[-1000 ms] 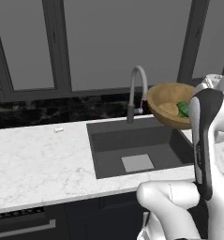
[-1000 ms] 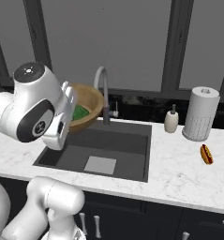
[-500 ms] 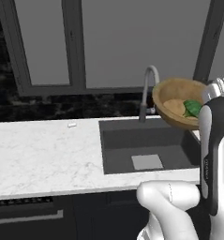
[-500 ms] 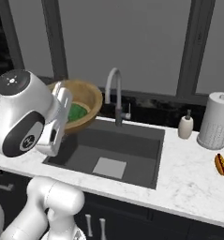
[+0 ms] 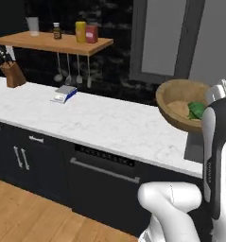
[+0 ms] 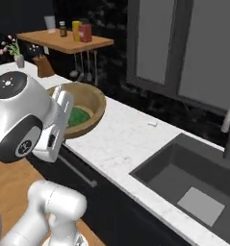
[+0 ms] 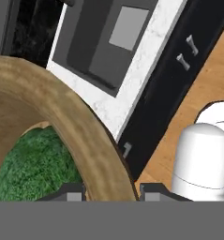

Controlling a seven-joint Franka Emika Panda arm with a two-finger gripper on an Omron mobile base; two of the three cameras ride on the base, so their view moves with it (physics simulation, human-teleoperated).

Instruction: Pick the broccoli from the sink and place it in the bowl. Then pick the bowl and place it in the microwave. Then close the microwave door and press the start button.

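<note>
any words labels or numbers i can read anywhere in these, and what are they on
None can be read.
The jars on the wooden shelf: a dark one, a yellow one and a red one, no lettering visible.
The small flat item on the counter: too blurred to tell any marking.
The bowl with the broccoli: plain.

Light-brown wooden bowl point(image 5: 177, 107), green broccoli point(image 5: 196, 110), white-grey marbled counter point(image 5: 100, 124), dark grey sink point(image 6: 193, 180).
</note>
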